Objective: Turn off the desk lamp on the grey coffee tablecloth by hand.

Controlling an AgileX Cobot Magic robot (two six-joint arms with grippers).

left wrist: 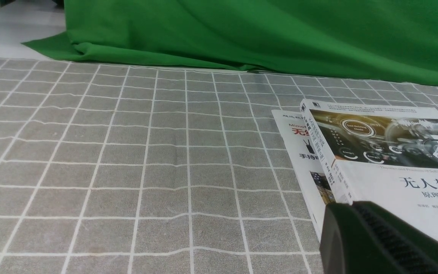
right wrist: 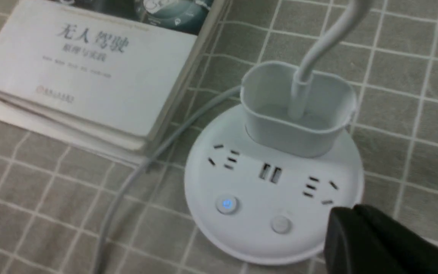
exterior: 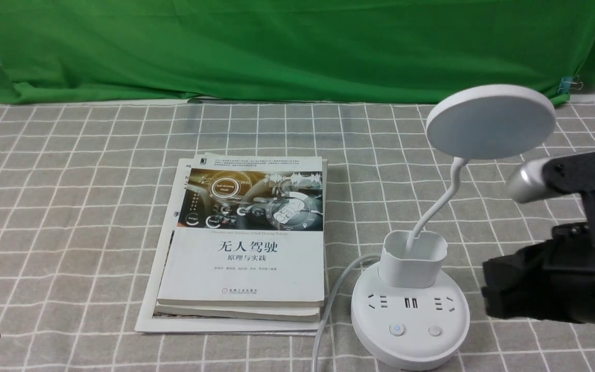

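Black hand (exterior: 550, 289) beside the desk lamp (exterior: 411, 315) runs off-frame; right fingers (right wrist: 375, 243) and left fingers (left wrist: 375, 239) mostly hidden, spread unreadable.

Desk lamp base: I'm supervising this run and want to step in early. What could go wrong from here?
On the base of the desk lamp, a blue-lit button and a plain button sit close together. The right gripper is nearest the plain one, so it may press the wrong one. Also, the right arm's silver-tipped bar appears close below the lamp head; lifting could knock it.
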